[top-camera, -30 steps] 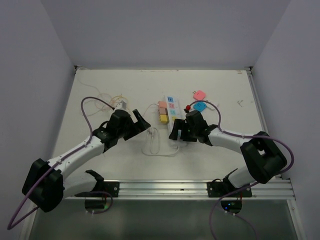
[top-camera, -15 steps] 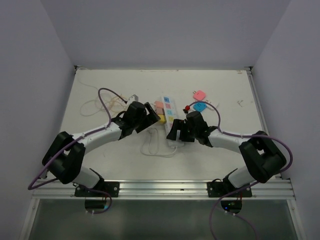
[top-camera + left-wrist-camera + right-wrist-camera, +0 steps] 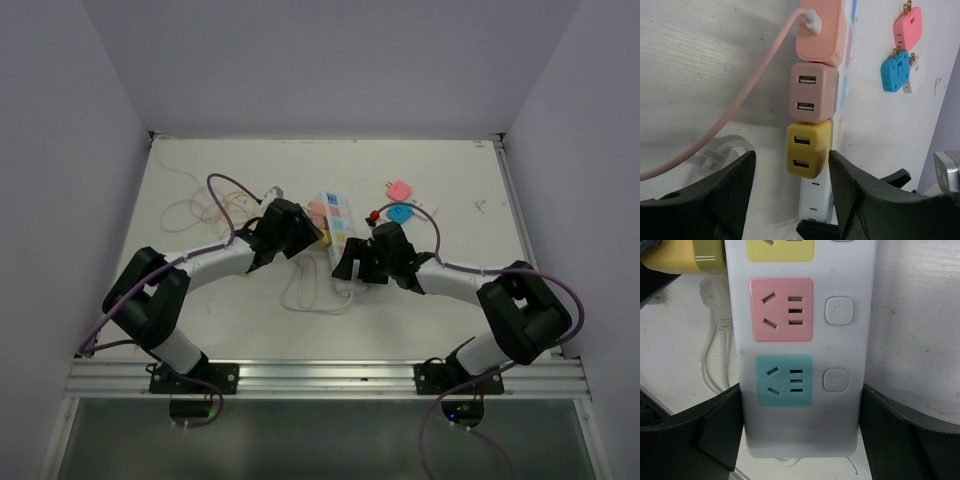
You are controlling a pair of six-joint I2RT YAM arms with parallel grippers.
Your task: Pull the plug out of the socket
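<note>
The socket (image 3: 338,222) is a white strip with pastel outlet faces, lying mid-table. Three plugs stick out of its left side. The yellow plug (image 3: 807,150) is the nearest, a brownish-pink one (image 3: 813,92) sits beyond it, and a peach one (image 3: 820,30) with a pink cable is farthest. My left gripper (image 3: 791,157) straddles the yellow plug (image 3: 326,238), open, with a gap on the left finger's side. My right gripper (image 3: 800,400) is shut on the socket's (image 3: 850,345) near end, one finger pressed against each long side.
A loose pink plug (image 3: 399,189) and a loose blue plug (image 3: 400,212) lie right of the strip. The strip's white cord (image 3: 310,295) loops toward the near edge. Thin pale cables (image 3: 200,210) lie at the back left.
My left arm moved a short way right to the socket, and its jaws narrowed around the yellow plug. The right gripper stayed on the strip.
</note>
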